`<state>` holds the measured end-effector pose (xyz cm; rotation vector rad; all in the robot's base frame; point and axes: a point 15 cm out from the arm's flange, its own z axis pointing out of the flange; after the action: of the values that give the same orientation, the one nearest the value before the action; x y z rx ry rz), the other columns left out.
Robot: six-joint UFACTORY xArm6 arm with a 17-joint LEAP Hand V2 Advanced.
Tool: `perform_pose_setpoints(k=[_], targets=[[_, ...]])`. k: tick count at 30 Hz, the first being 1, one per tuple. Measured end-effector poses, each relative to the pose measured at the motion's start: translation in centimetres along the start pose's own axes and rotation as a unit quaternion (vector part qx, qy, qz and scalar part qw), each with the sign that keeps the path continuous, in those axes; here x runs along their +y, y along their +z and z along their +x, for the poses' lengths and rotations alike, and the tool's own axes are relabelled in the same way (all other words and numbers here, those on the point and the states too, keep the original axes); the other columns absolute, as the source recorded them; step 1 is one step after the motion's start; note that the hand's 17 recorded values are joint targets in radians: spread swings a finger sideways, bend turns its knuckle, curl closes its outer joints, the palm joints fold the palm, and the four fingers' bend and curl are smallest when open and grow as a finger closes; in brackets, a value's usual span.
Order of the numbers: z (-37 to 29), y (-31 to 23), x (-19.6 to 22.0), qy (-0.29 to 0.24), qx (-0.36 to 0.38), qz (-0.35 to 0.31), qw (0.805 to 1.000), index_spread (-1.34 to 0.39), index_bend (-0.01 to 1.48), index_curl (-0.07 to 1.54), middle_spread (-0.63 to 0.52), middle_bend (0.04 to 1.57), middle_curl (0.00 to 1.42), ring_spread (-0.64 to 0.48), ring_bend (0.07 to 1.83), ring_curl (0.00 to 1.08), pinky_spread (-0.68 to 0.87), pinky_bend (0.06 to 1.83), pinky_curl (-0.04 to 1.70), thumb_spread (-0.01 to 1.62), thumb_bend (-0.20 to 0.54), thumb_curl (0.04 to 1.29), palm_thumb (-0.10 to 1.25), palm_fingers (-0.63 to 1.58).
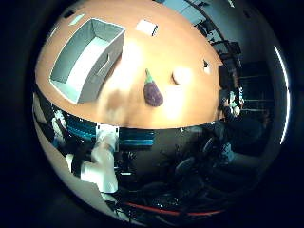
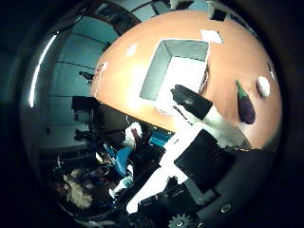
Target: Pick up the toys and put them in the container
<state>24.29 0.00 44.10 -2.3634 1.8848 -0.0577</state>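
Observation:
A purple toy eggplant (image 1: 153, 91) with a green stem lies on the orange-brown table (image 1: 156, 52). Close beside it rests a small white round toy (image 1: 181, 75). The grey fabric container (image 1: 86, 60) stands open and upright on the same table, a short way from the eggplant; nothing shows inside it. My hand (image 2: 199, 142) is well above the table, away from both toys, with a black-tipped white finger reaching out straight toward the container. It holds nothing.
White paper labels (image 1: 146, 27) lie on the table beyond the container. Past the table's near edge are dark chairs (image 1: 190, 166) and the floor. Teal panels (image 1: 118, 135) run under that edge.

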Motion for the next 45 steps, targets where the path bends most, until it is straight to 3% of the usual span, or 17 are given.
perform_pose_setpoints(k=[9, 14, 25, 34, 45], targets=[[1.6, -0.1, 0.3, 0.003, 0.019, -0.004, 1.0, -0.46, 0.18, 0.36, -0.17, 0.31, 0.38, -0.05, 0.5, 0.17, 0.37, 0.47, 0.04, 1.12, -0.019, 0.3, 0.73, 0.5], [5.7, -1.1, -0.2, 0.018, 0.055, -0.016, 0.998, -0.45, 0.18, 0.35, -0.18, 0.31, 0.38, -0.05, 0.49, 0.17, 0.38, 0.48, 0.06, 1.11, -0.022, 0.3, 0.71, 0.49], [23.4, -2.4, -2.6, 0.109, 0.142, 0.016, 0.984, -0.44, 0.17, 0.33, -0.18, 0.3, 0.38, -0.04, 0.49, 0.18, 0.37, 0.5, 0.09, 1.11, -0.025, 0.28, 0.62, 0.42], [32.6, 1.7, -3.6, 0.138, 0.151, 0.015, 0.979, -0.41, 0.17, 0.31, -0.1, 0.23, 0.36, 0.05, 0.41, 0.18, 0.37, 0.48, 0.13, 1.08, -0.031, 0.26, 0.48, 0.26], [39.1, 12.0, -5.5, 0.149, 0.121, -0.004, 0.981, -0.4, 0.17, 0.3, -0.05, 0.2, 0.34, 0.14, 0.34, 0.2, 0.37, 0.42, 0.2, 1.05, -0.025, 0.26, 0.41, 0.2]])
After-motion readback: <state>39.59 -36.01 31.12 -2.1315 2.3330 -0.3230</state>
